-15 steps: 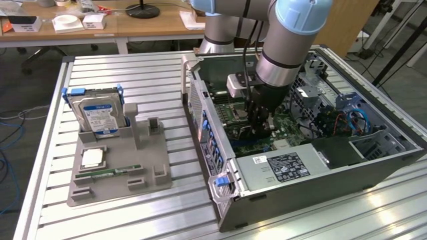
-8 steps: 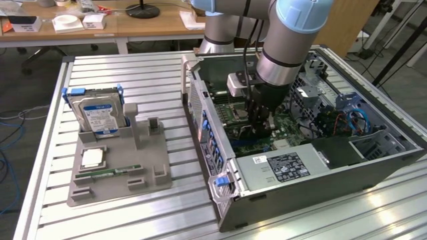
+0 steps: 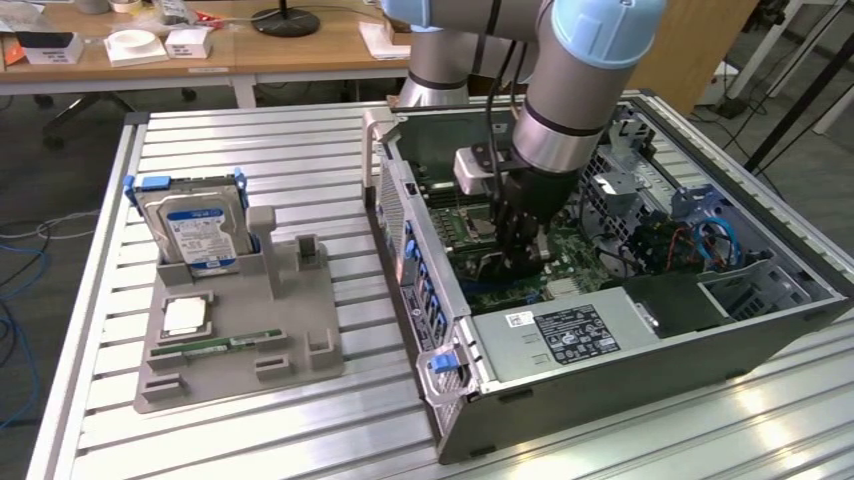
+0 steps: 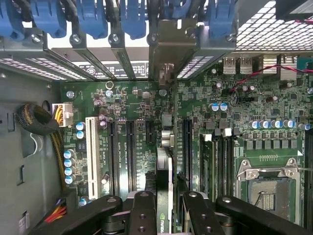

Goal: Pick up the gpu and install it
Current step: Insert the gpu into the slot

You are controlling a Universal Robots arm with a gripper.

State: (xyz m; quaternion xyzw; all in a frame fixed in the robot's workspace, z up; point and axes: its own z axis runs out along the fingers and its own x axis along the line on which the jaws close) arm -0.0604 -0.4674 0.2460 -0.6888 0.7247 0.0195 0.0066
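My gripper [image 3: 514,250] reaches down into the open computer case [image 3: 441,300], over the green motherboard [image 3: 470,225]. It is shut on the gpu [image 4: 164,169], a slim dark card seen edge-on between the two black fingers [image 4: 144,208]. The card stands upright over the motherboard's expansion slots [image 4: 129,152]. Its silver bracket [image 4: 168,46] meets the rear slot openings, under the row of blue latches [image 4: 132,17]. From the exterior view, the gpu [image 3: 497,268] is a dark shape just under the fingers. I cannot tell whether its edge sits in a slot.
A grey parts tray [image 3: 300,330] on the slatted table at the exterior view's left holds a hard drive [image 3: 198,232], a CPU [image 3: 184,317] and a green memory stick [image 3: 220,346]. Inside the case are the power supply [image 3: 567,335], cables and the CPU socket [image 4: 266,188].
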